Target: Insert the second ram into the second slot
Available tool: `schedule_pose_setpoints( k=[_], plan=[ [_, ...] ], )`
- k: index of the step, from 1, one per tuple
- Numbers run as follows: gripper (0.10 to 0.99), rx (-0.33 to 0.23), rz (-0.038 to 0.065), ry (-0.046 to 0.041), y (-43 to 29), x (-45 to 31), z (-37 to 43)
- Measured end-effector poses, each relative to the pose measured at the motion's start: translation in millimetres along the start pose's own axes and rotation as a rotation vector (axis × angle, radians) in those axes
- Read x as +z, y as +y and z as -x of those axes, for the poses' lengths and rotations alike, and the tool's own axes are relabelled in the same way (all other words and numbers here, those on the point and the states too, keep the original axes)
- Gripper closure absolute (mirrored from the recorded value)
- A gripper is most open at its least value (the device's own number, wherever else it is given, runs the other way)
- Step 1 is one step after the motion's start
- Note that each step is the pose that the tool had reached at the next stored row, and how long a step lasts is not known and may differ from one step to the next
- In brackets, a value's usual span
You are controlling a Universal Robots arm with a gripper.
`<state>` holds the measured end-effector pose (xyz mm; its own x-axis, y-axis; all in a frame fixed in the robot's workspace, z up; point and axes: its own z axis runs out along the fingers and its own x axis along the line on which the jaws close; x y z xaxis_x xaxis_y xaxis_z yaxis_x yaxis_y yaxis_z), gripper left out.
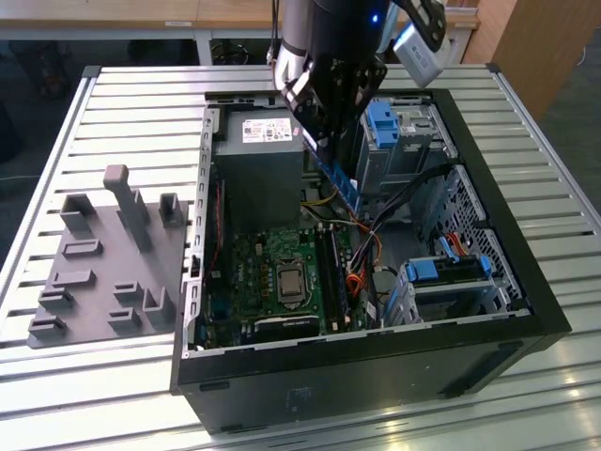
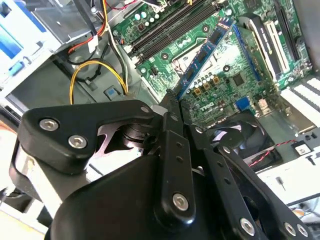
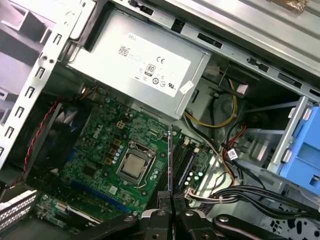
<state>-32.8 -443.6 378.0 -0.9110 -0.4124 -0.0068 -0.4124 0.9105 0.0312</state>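
My gripper (image 1: 320,143) hangs over the open computer case and is shut on the second ram (image 1: 340,181). This is a long thin blue stick, held by one end and slanting down toward the motherboard (image 1: 258,282). In the second wrist view the ram (image 2: 205,52) reaches out from the gripper (image 2: 172,106) above the green board. In the first wrist view the ram (image 3: 170,160) shows edge-on above the gripper (image 3: 171,199). The long dark memory slots (image 1: 333,272) (image 2: 172,27) (image 3: 188,162) lie beside the processor socket (image 1: 289,279). The stick is still well above them.
A grey power supply (image 1: 258,169) stands beside the gripper. Blue drive-bay latches (image 1: 380,122) (image 1: 449,271) and loose cables (image 1: 371,240) sit at the exterior view's right. A fan (image 2: 240,132) borders the board. A grey fixture plate (image 1: 103,268) lies outside the case (image 1: 376,366).
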Motion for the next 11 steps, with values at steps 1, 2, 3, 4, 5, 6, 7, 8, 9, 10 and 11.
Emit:
schedule_pose_setpoints(
  k=[1,2,3,4,5,6,7,8,9,10,11],
  plan=[
    [0.953,0.01,0.0,-0.0003,0.0,0.0,0.0],
    [0.953,0.021,0.0,-0.0007,0.0,0.0,0.0],
    [0.953,0.032,0.0,-0.001,0.0,0.0,0.0],
    [0.953,0.043,0.0,-0.0013,0.0,0.0,0.0],
    [0.953,0.053,0.0,-0.0017,0.0,0.0,0.0],
    [0.953,0.064,0.0,-0.002,0.0,0.0,0.0],
    [0.953,0.074,0.0,-0.0024,0.0,0.0,0.0],
    [0.953,0.086,-0.001,-0.0027,0.0,0.0,0.0],
    [0.953,0.098,-0.001,-0.0031,0.0,0.1,0.0],
    [0.953,0.111,-0.001,-0.0035,0.0,0.1,0.0],
    [0.953,0.123,-0.001,-0.0038,0.0,0.1,0.0]
  ],
)
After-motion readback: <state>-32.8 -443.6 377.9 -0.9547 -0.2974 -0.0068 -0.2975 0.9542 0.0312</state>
